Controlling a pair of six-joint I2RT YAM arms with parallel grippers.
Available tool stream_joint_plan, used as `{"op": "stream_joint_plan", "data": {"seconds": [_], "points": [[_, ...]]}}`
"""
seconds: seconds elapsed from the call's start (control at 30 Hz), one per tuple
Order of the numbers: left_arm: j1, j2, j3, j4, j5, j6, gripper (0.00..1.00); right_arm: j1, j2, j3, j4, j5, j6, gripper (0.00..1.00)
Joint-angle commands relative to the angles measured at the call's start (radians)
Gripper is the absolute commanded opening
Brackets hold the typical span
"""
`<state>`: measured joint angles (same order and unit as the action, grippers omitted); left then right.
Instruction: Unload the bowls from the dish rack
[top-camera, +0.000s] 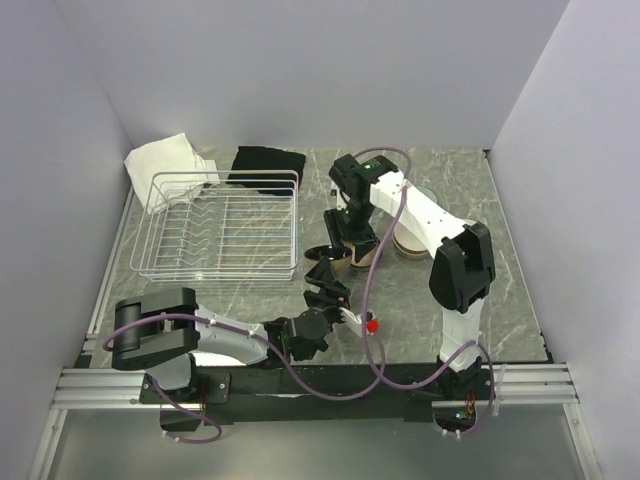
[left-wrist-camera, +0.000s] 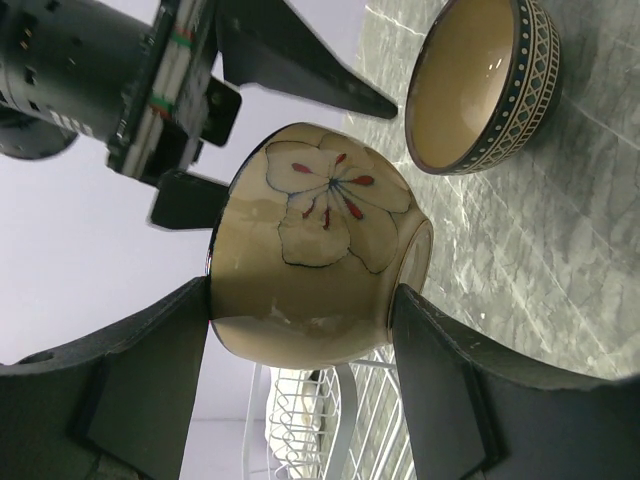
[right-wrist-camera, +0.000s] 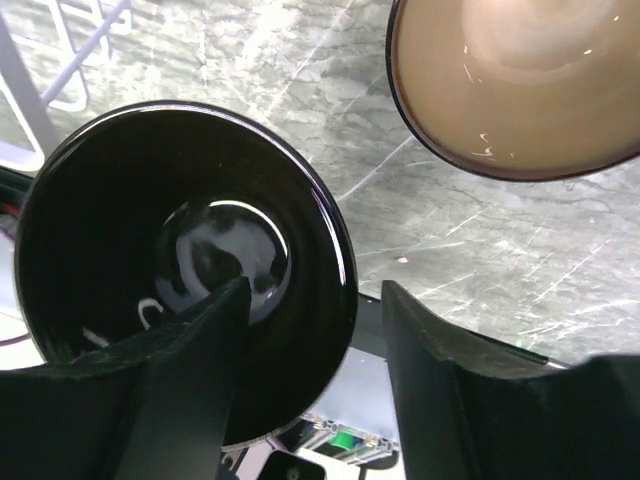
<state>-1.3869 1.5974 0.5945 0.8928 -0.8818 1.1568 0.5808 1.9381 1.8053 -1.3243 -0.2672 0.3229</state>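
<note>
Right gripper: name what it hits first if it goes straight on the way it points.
The dark bowl: the right gripper's jaws straddle its rim, so the inner one would likely hit the black inside first.

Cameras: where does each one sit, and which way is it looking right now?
Top external: above and behind the bases, looking down on the table, the dish rack, the left arm and the right arm.
Left wrist: on the left arm, tilted sideways across the table; the left gripper clamps a flowered bowl, with a tan bowl beyond.
Right wrist: on the right arm, looking down; the right gripper straddles the flowered bowl's rim, black inside.
Shared: both wrist views show that held bowl.
</note>
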Motion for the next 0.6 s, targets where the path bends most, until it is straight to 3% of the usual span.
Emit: {"op": "stream_joint_plan", "data": {"seconds": [0.0,0.13,0.17,0.27,0.57], "points": [[-0.011,-0.034,0.028,0.055,-0.016,-0.012,0.39,0.019,0.016,0.026,-0.052,0.037,-0.012,0.54],[-0.012,-0.034,0.03,0.052,-0.02,-0.014,0.41,0.021,0.018,0.046,-0.055,0.055,-0.007,0.32],[-0.012,-0.033,0.03,0.06,-0.025,-0.012,0.41,0.017,0.018,0.051,-0.052,0.056,-0.004,0.16],[-0.014,-0.031,0.027,0.074,-0.032,-0.008,0.46,0.019,0.016,0.074,-0.052,0.066,0.011,0.0],[-0.015,-0.025,0.028,0.109,-0.068,-0.026,0.94,-0.007,-0.011,0.126,-0.036,0.135,0.045,0.0]]}}
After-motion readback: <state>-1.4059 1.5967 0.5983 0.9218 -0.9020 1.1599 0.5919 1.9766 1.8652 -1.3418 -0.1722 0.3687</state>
